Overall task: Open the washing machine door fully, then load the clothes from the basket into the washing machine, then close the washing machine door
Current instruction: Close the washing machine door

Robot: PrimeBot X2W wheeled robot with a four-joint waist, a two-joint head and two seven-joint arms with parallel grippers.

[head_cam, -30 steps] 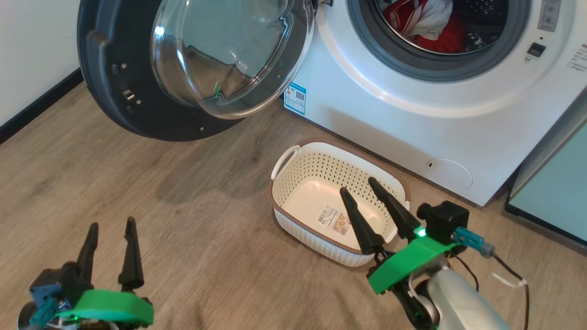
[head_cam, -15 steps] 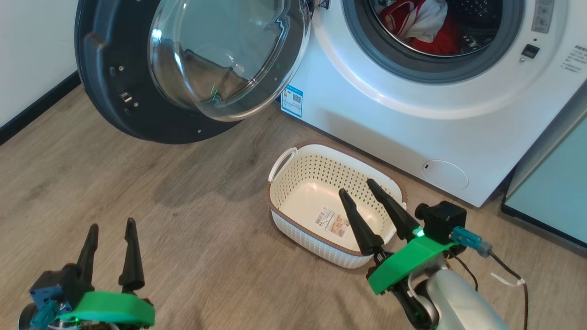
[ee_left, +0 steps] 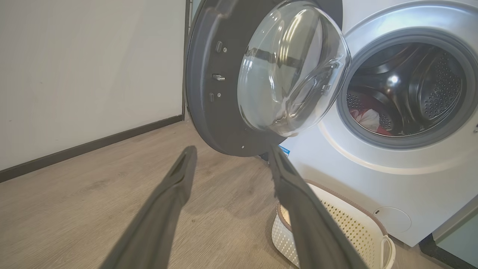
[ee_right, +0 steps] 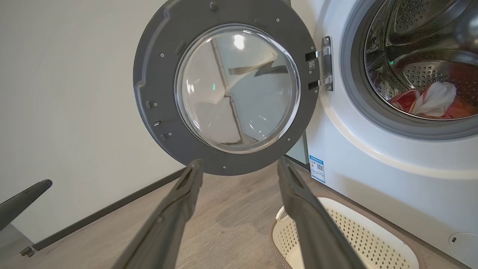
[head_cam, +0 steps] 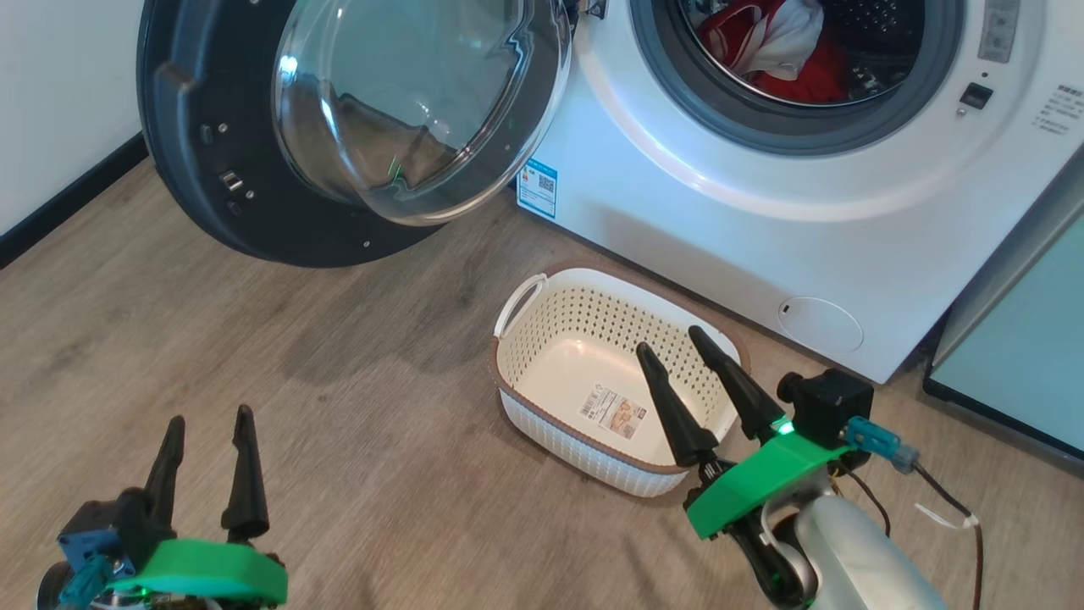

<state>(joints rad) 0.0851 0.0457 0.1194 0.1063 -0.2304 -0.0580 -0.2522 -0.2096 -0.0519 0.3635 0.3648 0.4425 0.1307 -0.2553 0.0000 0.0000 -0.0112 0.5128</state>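
The washing machine [head_cam: 762, 229] stands at the back with its door [head_cam: 212, 195] swung wide open to the left, glass bowl facing me. The red and white clothes [head_cam: 779, 47] lie inside the steel drum, also seen as clothes [ee_right: 433, 99] in the right wrist view. The white basket [head_cam: 542, 313] sits on the floor before the machine, holding just a paper label. My right gripper [head_cam: 673, 339] hovers open over the basket's right end. My left gripper [head_cam: 210, 417] is open at the lower left, well short of the door [ee_left: 209, 93].
A pale teal cabinet [head_cam: 1025, 356] stands right of the machine. A white wall with dark skirting [head_cam: 59, 199] runs along the left. Wood floor [head_cam: 356, 424] lies between my left gripper and the basket.
The right gripper has drifted slightly right and up in the picture over the basket. The head camera shifted a little, so the scene moved left and down. Both grippers stay open.
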